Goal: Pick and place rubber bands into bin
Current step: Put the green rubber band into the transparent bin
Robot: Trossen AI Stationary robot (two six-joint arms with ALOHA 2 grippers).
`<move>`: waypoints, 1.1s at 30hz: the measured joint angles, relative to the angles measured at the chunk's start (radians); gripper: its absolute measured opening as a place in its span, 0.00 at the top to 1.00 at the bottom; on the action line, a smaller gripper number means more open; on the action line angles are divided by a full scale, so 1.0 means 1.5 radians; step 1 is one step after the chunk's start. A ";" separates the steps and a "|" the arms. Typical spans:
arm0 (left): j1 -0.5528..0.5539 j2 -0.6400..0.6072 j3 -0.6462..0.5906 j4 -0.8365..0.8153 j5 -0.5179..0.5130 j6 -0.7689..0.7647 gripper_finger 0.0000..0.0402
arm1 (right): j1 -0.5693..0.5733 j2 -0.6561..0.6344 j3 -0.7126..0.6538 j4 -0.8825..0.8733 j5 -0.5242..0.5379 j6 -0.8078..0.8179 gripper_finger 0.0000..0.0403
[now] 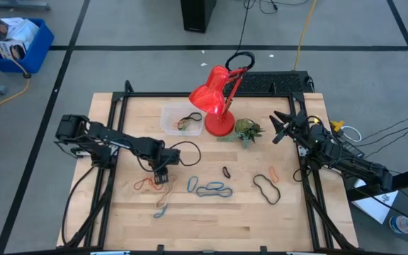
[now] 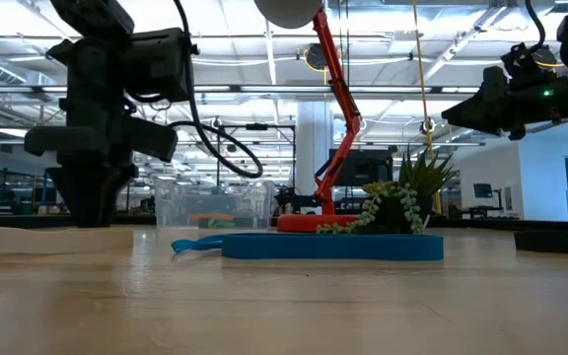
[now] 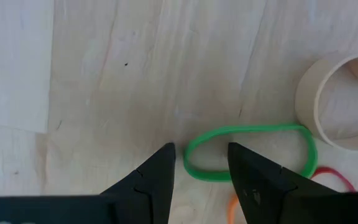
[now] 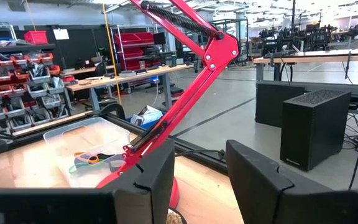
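Observation:
My left gripper (image 3: pixel 201 158) points down, open, low over the wooden table (image 1: pixel 218 219) at its left middle (image 1: pixel 161 175). Its two fingertips stand on either side of one end of a green rubber band (image 3: pixel 253 132) that lies flat on the wood. I see no touch. A wide tan band (image 3: pixel 328 99), a red band (image 3: pixel 335 177) and an orange band (image 3: pixel 234 208) lie close by. More rubber bands, blue-grey (image 1: pixel 214 190), black (image 1: pixel 266 190) and orange (image 1: pixel 273 173), lie spread over the table's middle. The clear bin (image 1: pixel 180 119) stands at the far left of centre with bands inside. My right gripper (image 4: pixel 197 165) waits open, level, at the right edge (image 1: pixel 280 127).
A red desk lamp (image 1: pixel 218 99) stands right of the bin, with a small green plant (image 1: pixel 246 131) beside its base. A black cable (image 1: pixel 183 152) loops near my left arm. A blue crate (image 1: pixel 20 42) sits on the floor beyond the table.

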 joint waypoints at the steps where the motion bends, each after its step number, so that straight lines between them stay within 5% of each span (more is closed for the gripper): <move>1: 0.000 0.000 0.000 0.002 0.000 0.001 0.61 | 0.000 0.000 0.000 0.000 0.000 0.000 0.65; 9: 0.001 0.001 -0.003 0.046 -0.004 0.005 0.63 | 0.000 0.003 0.000 0.004 0.000 0.000 0.65; 19: 0.000 0.002 -0.003 0.048 -0.005 0.033 0.97 | 0.000 0.003 0.000 0.005 0.000 0.000 0.65; 25: 0.000 -0.033 -0.006 0.050 -0.017 0.044 0.99 | 0.000 0.003 0.000 0.005 0.000 0.000 0.65; 33: 0.000 -0.185 -0.004 0.051 -0.066 0.041 0.99 | 0.000 0.003 0.000 0.006 0.000 0.000 0.65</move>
